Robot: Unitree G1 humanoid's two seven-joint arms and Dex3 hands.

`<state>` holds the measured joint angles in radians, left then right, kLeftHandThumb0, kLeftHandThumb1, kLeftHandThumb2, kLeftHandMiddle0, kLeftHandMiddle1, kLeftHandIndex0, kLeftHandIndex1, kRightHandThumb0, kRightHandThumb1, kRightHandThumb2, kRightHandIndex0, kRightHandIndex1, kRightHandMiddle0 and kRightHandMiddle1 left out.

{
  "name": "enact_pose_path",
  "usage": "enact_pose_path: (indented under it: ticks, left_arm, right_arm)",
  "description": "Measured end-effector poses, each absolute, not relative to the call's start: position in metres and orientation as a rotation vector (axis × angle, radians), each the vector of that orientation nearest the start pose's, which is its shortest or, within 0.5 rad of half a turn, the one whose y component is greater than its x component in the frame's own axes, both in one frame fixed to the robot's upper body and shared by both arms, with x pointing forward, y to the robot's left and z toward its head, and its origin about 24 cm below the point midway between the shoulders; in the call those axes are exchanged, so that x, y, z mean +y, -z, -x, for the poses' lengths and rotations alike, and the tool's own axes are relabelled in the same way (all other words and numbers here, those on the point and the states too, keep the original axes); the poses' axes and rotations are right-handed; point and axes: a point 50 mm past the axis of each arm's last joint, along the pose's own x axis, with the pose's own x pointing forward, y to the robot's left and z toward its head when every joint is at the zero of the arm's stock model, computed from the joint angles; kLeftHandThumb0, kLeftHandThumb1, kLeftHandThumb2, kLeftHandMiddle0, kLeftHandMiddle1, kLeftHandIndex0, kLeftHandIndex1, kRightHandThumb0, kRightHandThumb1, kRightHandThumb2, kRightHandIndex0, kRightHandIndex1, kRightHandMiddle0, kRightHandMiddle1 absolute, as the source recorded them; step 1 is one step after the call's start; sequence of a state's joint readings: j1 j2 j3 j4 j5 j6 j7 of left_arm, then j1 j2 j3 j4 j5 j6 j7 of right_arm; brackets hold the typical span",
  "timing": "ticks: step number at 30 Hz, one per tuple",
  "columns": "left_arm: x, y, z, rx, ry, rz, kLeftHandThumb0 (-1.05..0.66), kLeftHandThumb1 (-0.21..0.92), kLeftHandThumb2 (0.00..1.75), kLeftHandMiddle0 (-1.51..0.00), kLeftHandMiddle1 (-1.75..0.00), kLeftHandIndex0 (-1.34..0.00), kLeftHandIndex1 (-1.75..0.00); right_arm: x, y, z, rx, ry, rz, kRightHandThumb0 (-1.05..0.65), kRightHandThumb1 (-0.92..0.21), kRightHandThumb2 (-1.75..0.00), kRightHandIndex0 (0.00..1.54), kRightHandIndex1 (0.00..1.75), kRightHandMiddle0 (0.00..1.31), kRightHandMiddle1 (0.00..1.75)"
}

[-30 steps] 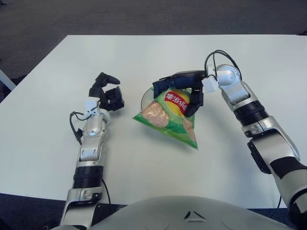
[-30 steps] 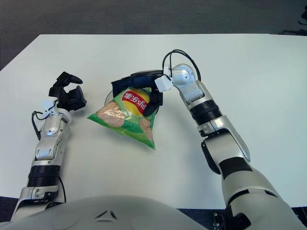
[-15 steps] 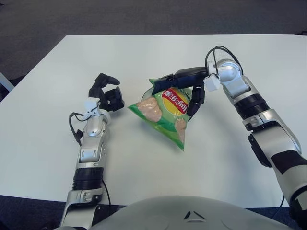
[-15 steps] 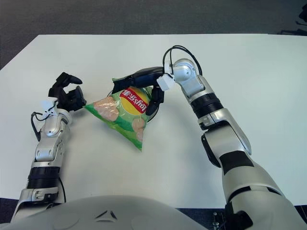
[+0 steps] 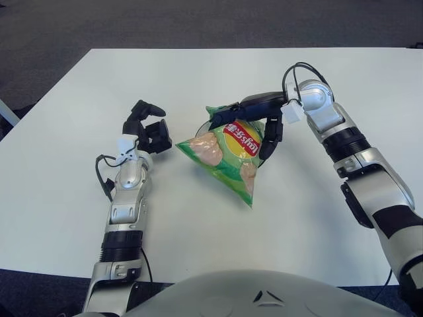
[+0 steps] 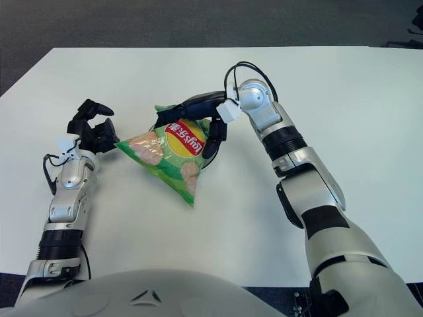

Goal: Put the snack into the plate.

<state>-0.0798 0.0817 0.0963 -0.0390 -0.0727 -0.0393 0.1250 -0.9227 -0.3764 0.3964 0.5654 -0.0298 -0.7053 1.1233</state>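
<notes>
The green snack bag point(image 5: 227, 153) is hanging tilted above the white table point(image 5: 198, 224), its top edge pinched and its lower corner pointing down toward the robot. The bag is showing a red logo patch and pictures of chips on its front. The right hand point(image 5: 254, 119) is gripping the bag's upper end, with 1 dark finger running along the top seam and another pressing down on the bag's right side. Behind the bag's upper left edge, a thin curved rim of the plate point(image 5: 199, 134) is peeking out; most of the plate is hidden by the bag, and whether the bag is touching it cannot be told. The left hand point(image 5: 148, 129) is showing just to the left of the bag's left corner, fingers loosely curled and holding nothing.
</notes>
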Motion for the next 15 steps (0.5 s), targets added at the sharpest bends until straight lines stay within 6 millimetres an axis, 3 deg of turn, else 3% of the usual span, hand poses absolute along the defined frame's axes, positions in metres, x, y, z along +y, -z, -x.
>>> enact_pose_path:
  ticks: [15]
  left_arm:
    - [0.187,-0.075,-0.269,-0.180,-0.177,0.003,-0.47,0.35,1.27,-1.30,-1.75,-0.58,-1.75]
  right_arm:
    - [-0.085,-0.215,-0.340,-0.610,-1.382,1.080,-0.96,-0.58,-0.62,0.01,0.01,0.00,0.67]
